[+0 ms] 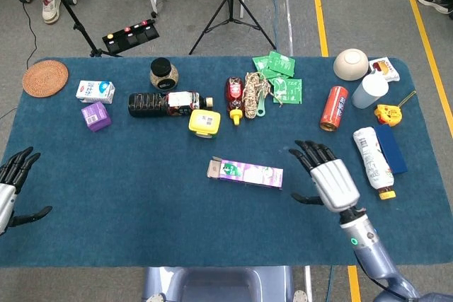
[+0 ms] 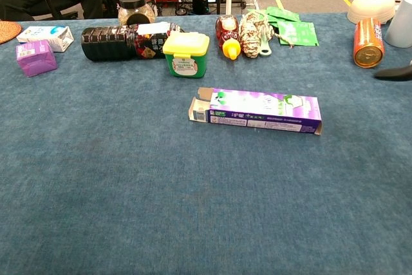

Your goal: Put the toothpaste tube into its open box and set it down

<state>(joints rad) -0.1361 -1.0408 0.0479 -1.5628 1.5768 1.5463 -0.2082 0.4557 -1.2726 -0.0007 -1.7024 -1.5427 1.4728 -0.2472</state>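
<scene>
The purple toothpaste box (image 1: 245, 172) (image 2: 256, 111) lies flat in the middle of the blue table, its flap end open toward the left. No tube shows outside it; whether the tube is inside cannot be told. My right hand (image 1: 327, 178) hovers to the right of the box, apart from it, fingers spread and empty; only its dark fingertips (image 2: 393, 74) show at the right edge of the chest view. My left hand (image 1: 10, 187) is at the table's front left edge, fingers apart, holding nothing.
Along the back stand a dark bottle (image 1: 166, 103), a yellow-lidded green tub (image 1: 204, 122), a jar (image 1: 163, 73), a red sauce bottle (image 1: 234, 95), green packets (image 1: 279, 76), a red can (image 1: 333, 107), a bowl (image 1: 350, 64) and a white bottle (image 1: 373, 158).
</scene>
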